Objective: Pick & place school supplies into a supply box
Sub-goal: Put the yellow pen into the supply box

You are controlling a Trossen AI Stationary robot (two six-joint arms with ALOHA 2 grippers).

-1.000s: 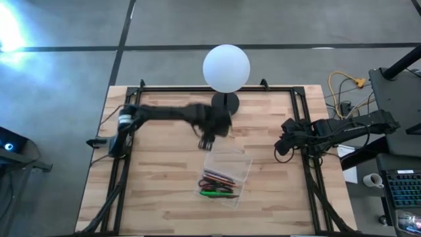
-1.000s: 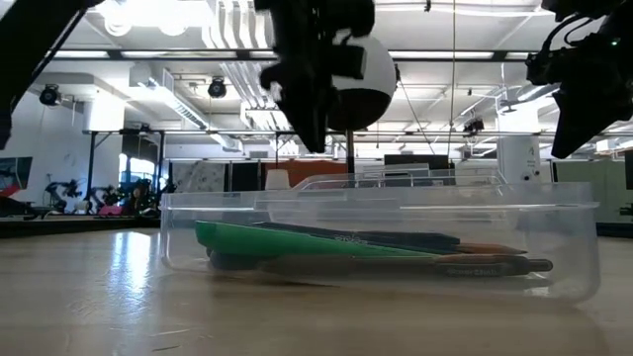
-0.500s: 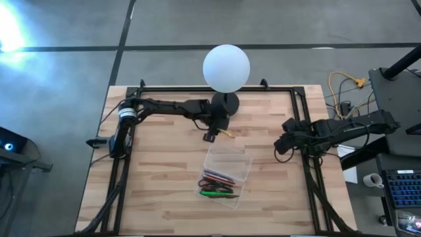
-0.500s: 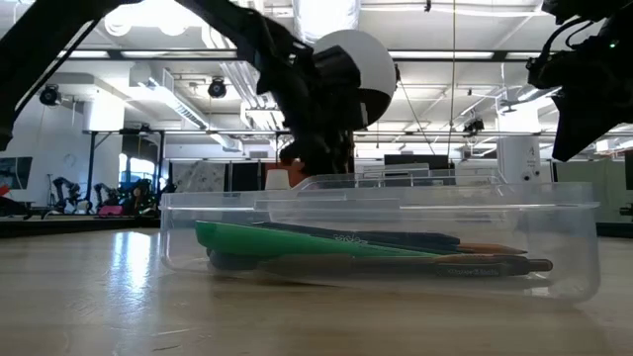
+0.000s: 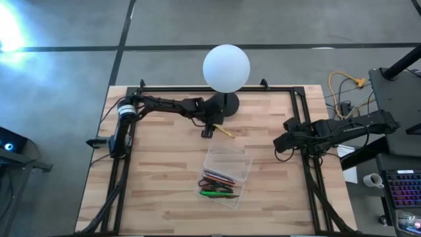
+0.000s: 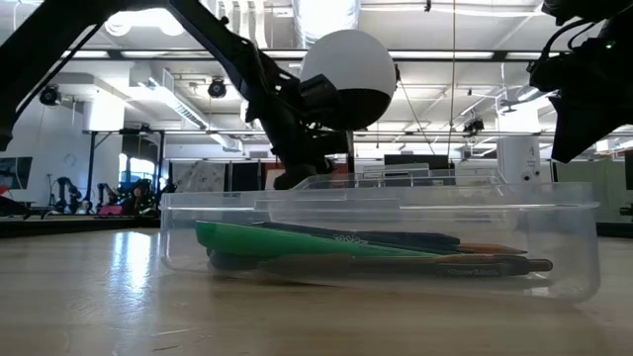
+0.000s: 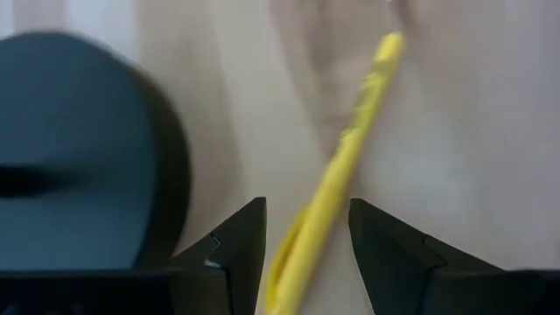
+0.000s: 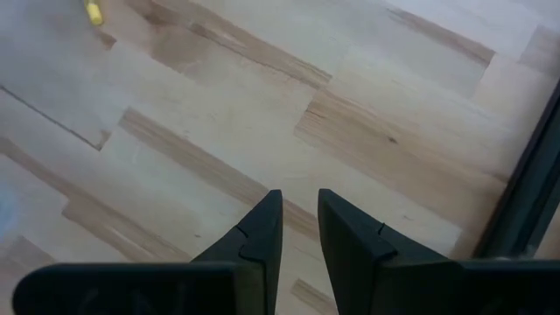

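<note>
Between left hand (image 7: 306, 249) fingers, yellow pencil (image 7: 350, 157)

A robotics lab or workshop: the pale wooden table (image 5: 171, 178) stands on a grey concrete floor (image 5: 59, 79), under exposed white ceiling ducts (image 6: 232, 25), with more robot rigs (image 6: 69, 193) far behind.

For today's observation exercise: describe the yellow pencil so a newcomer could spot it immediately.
Find the white globe lamp at the table's far edge. By its black base lies the yellow pencil, between the left gripper fingers; it alone lies outside the supply box.
</note>
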